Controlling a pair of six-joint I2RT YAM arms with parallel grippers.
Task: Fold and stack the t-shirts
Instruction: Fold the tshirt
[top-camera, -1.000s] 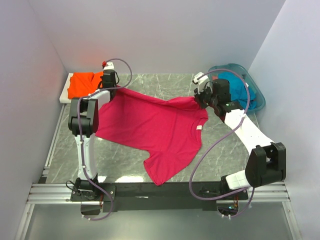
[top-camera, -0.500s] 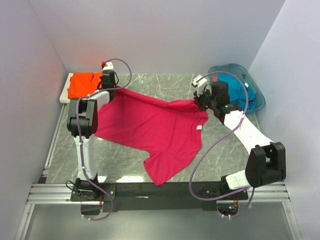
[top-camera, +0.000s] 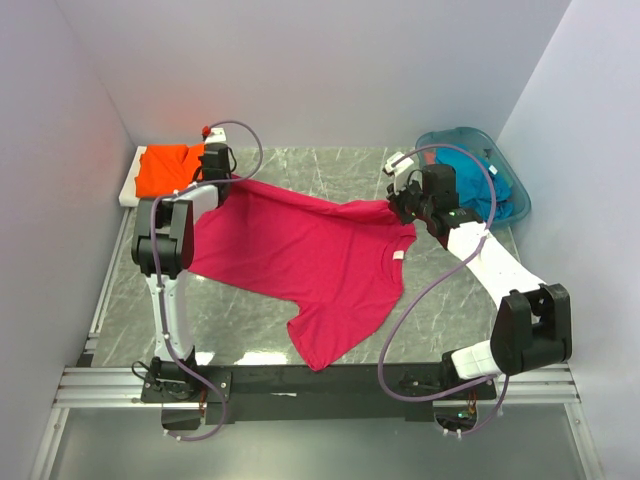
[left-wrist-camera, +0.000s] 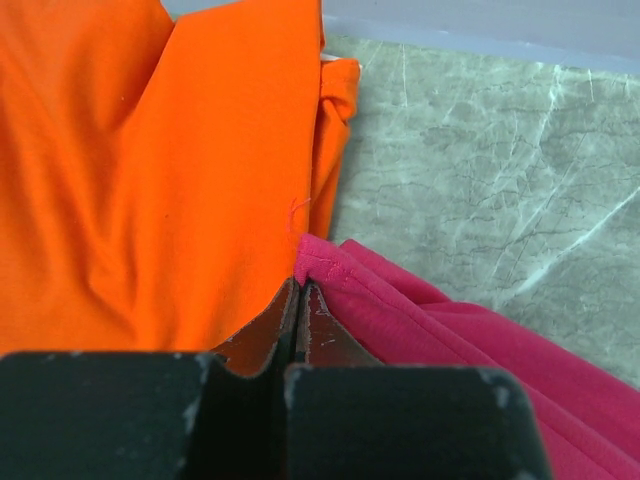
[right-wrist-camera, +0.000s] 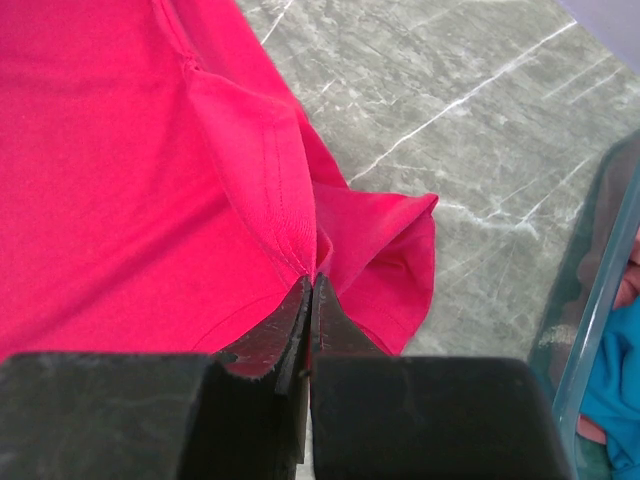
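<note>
Grey marble table (top-camera: 350, 165) underneath; magenta-red t-shirt (top-camera: 300, 255) spread across its centre, one sleeve trailing towards 6 o'clock; left arm (top-camera: 170, 300) stretched straight out to 11 o'clock, left gripper (left-wrist-camera: 300, 300) with jaws pinched together on a hem corner beside the orange t-shirt (top-camera: 165, 168); right arm (top-camera: 490, 262) bends in from 4 o'clock, right gripper (right-wrist-camera: 310, 290) clamped on the shoulder seam; teal-blue t-shirt (top-camera: 470, 170) sits in the basket (top-camera: 524, 205) at 2 o'clock.
</note>
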